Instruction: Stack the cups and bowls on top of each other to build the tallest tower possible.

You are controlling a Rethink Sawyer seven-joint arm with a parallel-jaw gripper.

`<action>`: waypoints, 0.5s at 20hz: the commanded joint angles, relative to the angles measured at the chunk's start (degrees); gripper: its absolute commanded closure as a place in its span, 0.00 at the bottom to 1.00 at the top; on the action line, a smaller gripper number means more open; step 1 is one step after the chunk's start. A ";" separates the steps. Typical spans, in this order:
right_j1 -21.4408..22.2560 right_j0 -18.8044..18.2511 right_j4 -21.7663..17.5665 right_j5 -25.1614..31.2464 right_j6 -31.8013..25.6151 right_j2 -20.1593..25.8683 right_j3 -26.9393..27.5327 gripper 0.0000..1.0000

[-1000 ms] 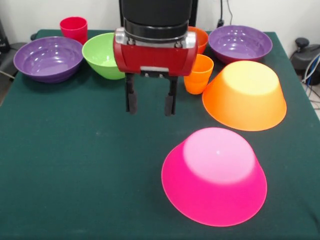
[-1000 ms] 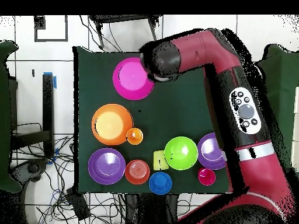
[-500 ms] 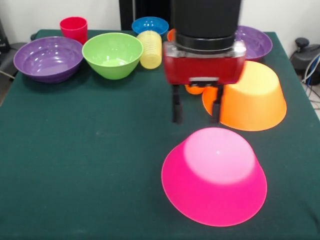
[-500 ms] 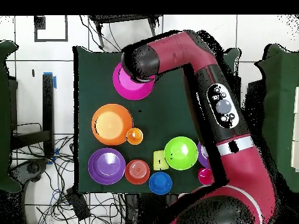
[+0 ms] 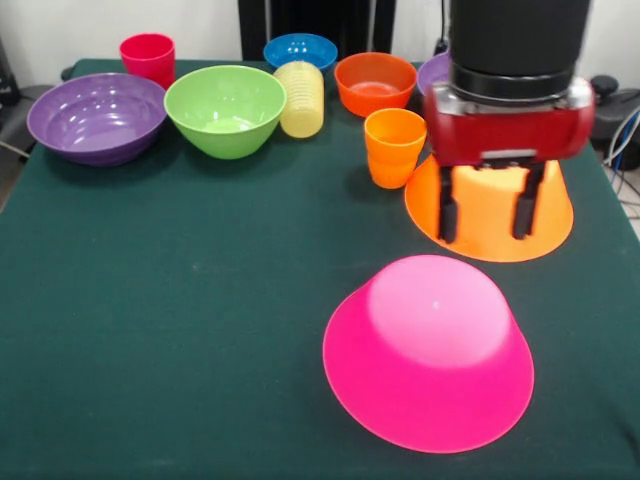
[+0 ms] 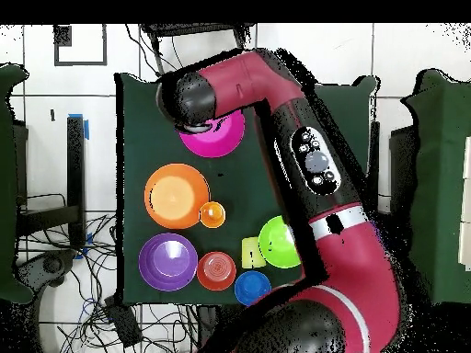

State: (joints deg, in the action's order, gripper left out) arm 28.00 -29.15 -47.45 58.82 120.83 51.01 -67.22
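I see the table point(image 5: 150, 330) from across, facing the robot at 12 o'clock; overhead looks straight down, sharing the table point(image 6: 304, 119).

A robotics lab: green-clothed table point(image 5: 150, 300), loose floor cables point(image 6: 101, 308), tiled floor point(image 6: 37, 92), blue tape point(image 6: 87, 124).

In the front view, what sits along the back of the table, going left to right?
Purple bowl → red cup → green bowl → yellow cup → orange-red bowl.
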 commanded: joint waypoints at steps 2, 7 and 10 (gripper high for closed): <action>-6.66 6.64 -3.23 -9.12 14.55 -10.27 6.54 0.00; -10.12 8.12 -1.24 -11.65 12.84 -11.89 9.78 0.00; -11.59 8.76 0.98 -12.20 11.64 -12.06 11.11 0.00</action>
State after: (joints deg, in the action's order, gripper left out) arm 22.76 -21.72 -46.87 48.54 121.87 45.78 -60.82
